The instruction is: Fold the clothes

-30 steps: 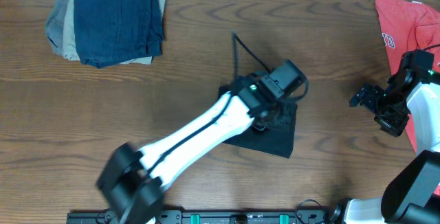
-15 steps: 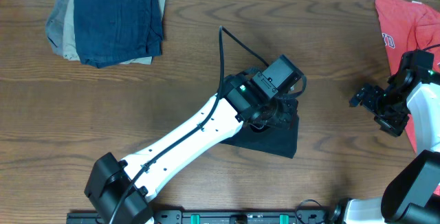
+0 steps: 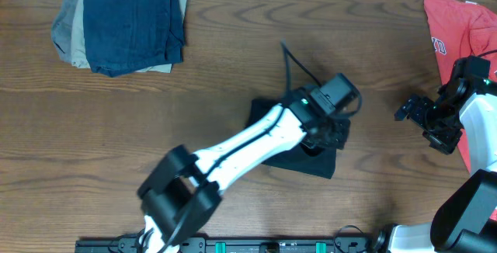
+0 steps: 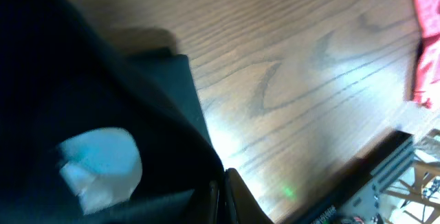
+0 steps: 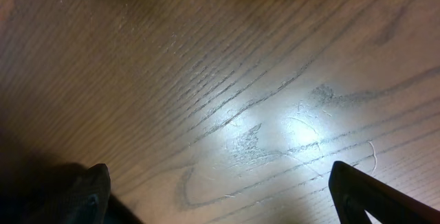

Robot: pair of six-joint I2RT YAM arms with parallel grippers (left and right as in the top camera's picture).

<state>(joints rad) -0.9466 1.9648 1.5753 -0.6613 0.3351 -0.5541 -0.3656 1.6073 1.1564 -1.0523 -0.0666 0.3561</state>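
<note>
The black T-shirt (image 3: 317, 160) lies folded into a small bundle at the table's middle, mostly hidden under my left arm. My left gripper (image 3: 327, 132) is holding up its right part. In the left wrist view the black fabric (image 4: 82, 80) with a white neck label (image 4: 100, 165) fills the left side, and the left gripper's (image 4: 224, 198) fingers are pressed together with fabric at them. My right gripper (image 3: 412, 112) hovers to the right, apart from the shirt. In the right wrist view it (image 5: 220, 183) is open over bare wood.
A stack of folded dark blue, tan and grey garments (image 3: 124, 20) sits at the back left. A red T-shirt (image 3: 450, 20) lies at the back right, beside the right arm; its edge also shows in the left wrist view (image 4: 426, 45). A black rail runs along the table's front edge.
My left arm has swung to the right, carrying the gripper and the shirt's right edge slightly rightward. The right arm has not moved.
</note>
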